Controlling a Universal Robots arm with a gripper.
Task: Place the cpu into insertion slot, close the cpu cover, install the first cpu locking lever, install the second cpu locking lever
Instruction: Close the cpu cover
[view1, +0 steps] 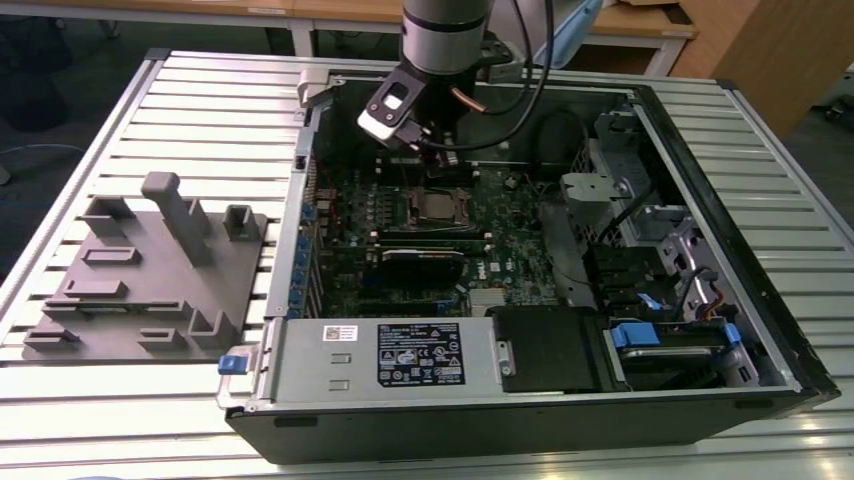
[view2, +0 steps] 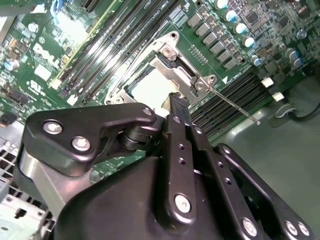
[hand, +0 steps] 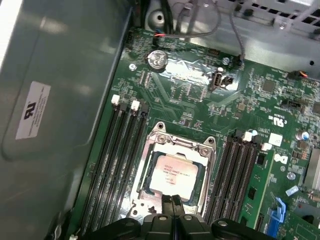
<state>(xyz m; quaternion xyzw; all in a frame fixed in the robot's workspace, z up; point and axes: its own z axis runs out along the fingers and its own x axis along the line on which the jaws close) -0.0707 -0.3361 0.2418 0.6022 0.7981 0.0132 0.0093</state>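
In the exterior view my one arm reaches down into one open computer case (view1: 534, 430) that lies on a slatted table (view1: 80, 420). My gripper (view1: 430, 150) hangs low over the green board, near the insertion slot (view1: 415, 206). One long black card (view1: 424, 257) sits in the board near the slot, on the side away from my gripper. One grey moulded fixture (view1: 147, 280) lies on the table, just beside the case on the exterior view's left.

In the second wrist view my two fingers (view2: 176, 150) are pressed flat together with nothing between them. Their tips reach the edge of the socket. The cpu (view2: 149, 90) shows pale through the square window of the cpu cover (view2: 175, 67), which lies down around it. One thin wire lever (view2: 232, 105) angles out from a corner of the socket and over the dark memory slots. I cannot tell whether it is latched.

In the first wrist view the one cpu (hand: 172, 172) lies flat in the slot, framed by the one cover. My closed, empty fingertips sit just at the socket's edge. Two banks of long memory slots flank the socket, one on each side. One round coin battery (hand: 158, 59) sits on the board well apart from the socket.
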